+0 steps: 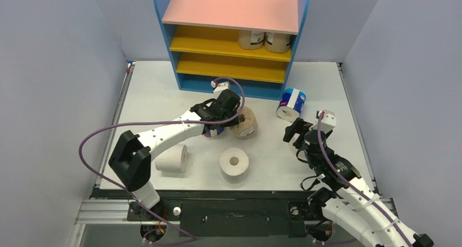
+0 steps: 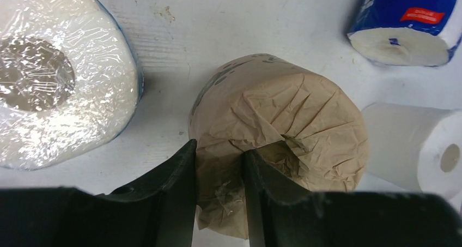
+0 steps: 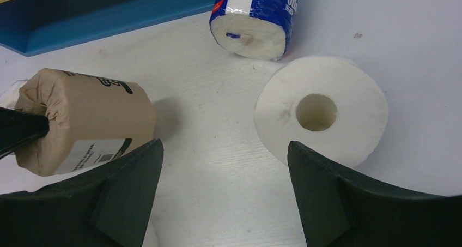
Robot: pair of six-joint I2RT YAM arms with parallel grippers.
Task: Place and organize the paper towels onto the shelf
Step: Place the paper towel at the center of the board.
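L gripper (image 2: 220, 158) is pinching the tan-wrapped roll (image 2: 294, 116) by its wall, one finger in the core; R gripper (image 3: 224, 148) is hovering w/ jaws spread wide.

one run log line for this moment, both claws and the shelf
left claw: shut on tan roll | right claw: open, empty | shelf: two rolls on upper yellow board
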